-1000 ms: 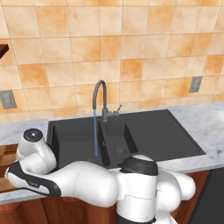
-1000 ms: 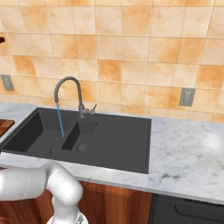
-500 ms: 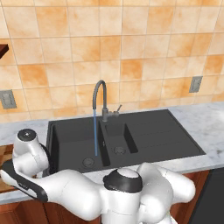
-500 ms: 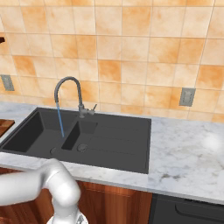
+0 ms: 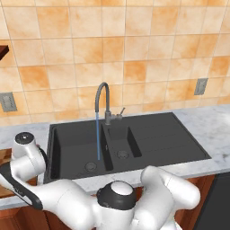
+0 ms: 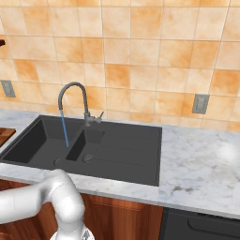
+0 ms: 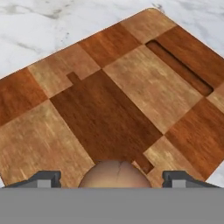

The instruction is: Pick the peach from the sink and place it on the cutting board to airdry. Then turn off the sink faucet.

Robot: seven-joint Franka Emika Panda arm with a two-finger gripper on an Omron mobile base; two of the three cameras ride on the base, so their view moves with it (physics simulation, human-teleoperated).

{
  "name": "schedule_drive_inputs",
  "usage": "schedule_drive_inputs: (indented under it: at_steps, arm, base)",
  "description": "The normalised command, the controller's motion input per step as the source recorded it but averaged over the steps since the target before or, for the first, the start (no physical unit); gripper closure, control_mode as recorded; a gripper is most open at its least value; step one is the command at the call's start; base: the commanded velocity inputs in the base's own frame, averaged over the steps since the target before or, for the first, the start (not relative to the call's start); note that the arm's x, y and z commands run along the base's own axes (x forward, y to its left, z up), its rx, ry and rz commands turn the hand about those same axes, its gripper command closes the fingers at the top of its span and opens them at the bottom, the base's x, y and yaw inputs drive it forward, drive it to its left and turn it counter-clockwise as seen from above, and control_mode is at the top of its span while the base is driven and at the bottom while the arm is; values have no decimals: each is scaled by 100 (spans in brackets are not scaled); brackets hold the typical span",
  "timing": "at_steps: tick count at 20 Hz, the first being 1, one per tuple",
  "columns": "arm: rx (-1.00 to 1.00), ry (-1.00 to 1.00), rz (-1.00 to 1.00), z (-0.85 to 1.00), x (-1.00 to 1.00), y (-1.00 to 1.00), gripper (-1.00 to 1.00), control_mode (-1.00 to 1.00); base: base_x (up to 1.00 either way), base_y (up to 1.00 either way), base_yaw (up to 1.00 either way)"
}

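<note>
Tool (image 7: pixel 112 177) grips peach (image 7: pixel 114 174) | over cutting board (image 7: pixel 109 100) | faucet (image 5: pixel 103 102) running

- The cutting board (image 7: pixel 109 100) is wood, with visible grain in dark and light brown blocks and a dull, unpolished finish.
- The peach (image 7: pixel 114 174) has a smooth, soft-looking matt skin.
- The sink (image 5: pixel 148 143) is matt black; its drains look like steel.
- The sink faucet (image 5: pixel 105 99) is dark grey metal with a faint sheen.
- The counter (image 6: pixel 201 159) looks like polished veined marble.
- The wall tiles (image 6: pixel 140 42) are mottled orange ceramic.
</note>
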Motion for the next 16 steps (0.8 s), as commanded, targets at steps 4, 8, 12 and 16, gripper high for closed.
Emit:
schedule_drive_inputs:
  at_steps: [4, 8, 12, 16]
  arm:
    - [-1, 0, 0, 0, 6, 12, -100, -100]
    - [0, -3, 0, 42, 0, 1, -100, -100]
    - [0, -7, 0, 60, -24, -4, -100, -100]
    - [0, -13, 0, 38, -40, -22, -100, -100]
  base:
    - [0, 0, 0]
    - [0, 0, 0]
    - [0, 0, 0]
    - [0, 0, 0]
